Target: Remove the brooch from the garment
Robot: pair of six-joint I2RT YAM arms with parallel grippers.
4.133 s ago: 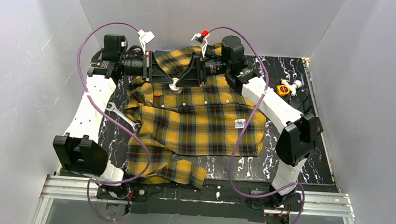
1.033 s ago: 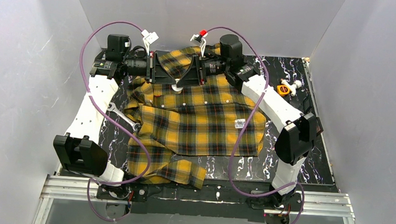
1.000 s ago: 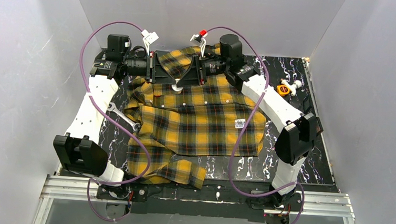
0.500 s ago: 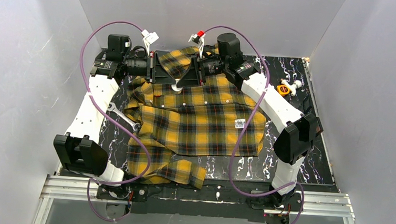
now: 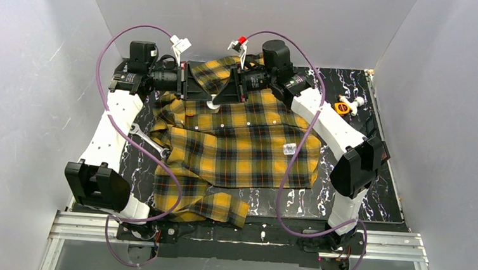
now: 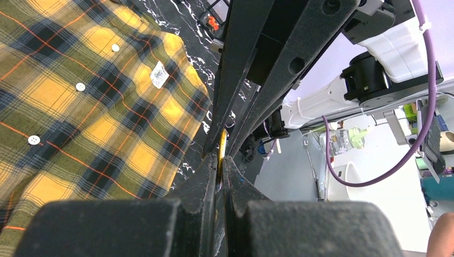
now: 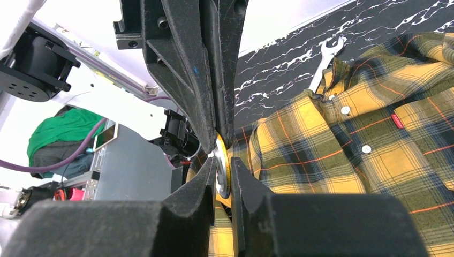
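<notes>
- Garment (image 5: 242,148): yellow-and-black plaid shirt with thin red lines, lying spread on the black marbled tabletop (image 5: 384,202). Its far part is bunched well below where the two arms meet.
- Left tool (image 6: 220,160): closed. The left wrist view shows the thin yellow edge of the brooch pinched between its fingertips, so it is gripping the brooch in the air.
- Right tool (image 7: 222,168): fingers drawn in to a narrow gap. A small pale cream piece sits between them, touching both, with a yellow edge of its own. It appears to be the brooch.
- Brooch (image 5: 212,105): from above it shows as a tiny cream-white shape above the shirt, at the point where the two tools meet tip to tip. It is clear of the cloth.
- White label (image 5: 289,149): on the flat right part of the shirt, well apart from both tools.
- White snap buttons (image 6: 33,140): visible along the flat cloth.
- Wrench (image 5: 148,139): silver, lying on the tabletop at the shirt's left edge, one end touching or under the cloth.
- Small orange-and-white object (image 5: 346,107): on the tabletop at the far right, apart from the shirt.
</notes>
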